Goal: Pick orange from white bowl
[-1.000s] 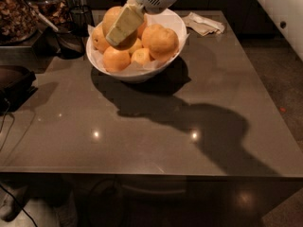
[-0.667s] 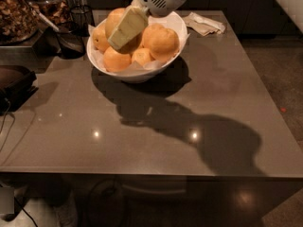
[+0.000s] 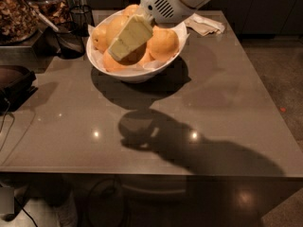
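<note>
Container: large, glossy white, round, deep bowl stands on the dark grey, glossy table top, towards 12 o'clock on the table.
Lining: white paper lining shows along the bowl's inner wall from 3 to 6 o'clock.
Contents: about six round orange fruits, heaped and touching one another; a deeper-orange fruit sits at 3 o'clock in the bowl.
Task item: paler, yellower round orange lies in the bowl at 10 o'clock, touching a neighbouring fruit on its 9 o'clock side.
Orientation of task item: round; no long axis or stem end can be made out.
Tool: gripper, pale cream on a white wrist housing, reaches in from 1 o'clock and slants down towards 7 o'clock over the fruit, partly covering the pale orange.
Tool state: cannot tell whether spread or pressed together; contact with the pale orange cannot be confirmed.
Surroundings: crumpled white paper napkin lies on the table at 2 o'clock from the bowl, apart from it.
</note>
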`<state>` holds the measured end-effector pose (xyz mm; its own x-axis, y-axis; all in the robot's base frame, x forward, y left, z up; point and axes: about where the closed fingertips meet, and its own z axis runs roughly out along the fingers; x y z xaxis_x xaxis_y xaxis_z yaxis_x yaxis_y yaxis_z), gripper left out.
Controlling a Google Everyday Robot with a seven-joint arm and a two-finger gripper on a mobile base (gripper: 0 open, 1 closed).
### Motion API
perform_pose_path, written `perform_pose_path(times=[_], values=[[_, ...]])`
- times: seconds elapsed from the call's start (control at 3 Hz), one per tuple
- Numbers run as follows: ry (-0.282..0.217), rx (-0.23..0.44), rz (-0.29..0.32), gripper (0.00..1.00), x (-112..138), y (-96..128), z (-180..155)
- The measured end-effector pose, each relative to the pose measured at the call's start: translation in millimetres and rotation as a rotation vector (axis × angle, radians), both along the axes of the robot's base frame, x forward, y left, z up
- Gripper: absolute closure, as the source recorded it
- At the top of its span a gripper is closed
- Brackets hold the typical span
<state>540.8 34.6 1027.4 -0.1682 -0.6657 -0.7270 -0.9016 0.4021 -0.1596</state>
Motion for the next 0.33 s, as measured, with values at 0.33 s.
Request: perform_pose_path(times=[0.33], values=[[0.001,-0.004,-0.002,1.0,-1.8,-1.2,-1.0]])
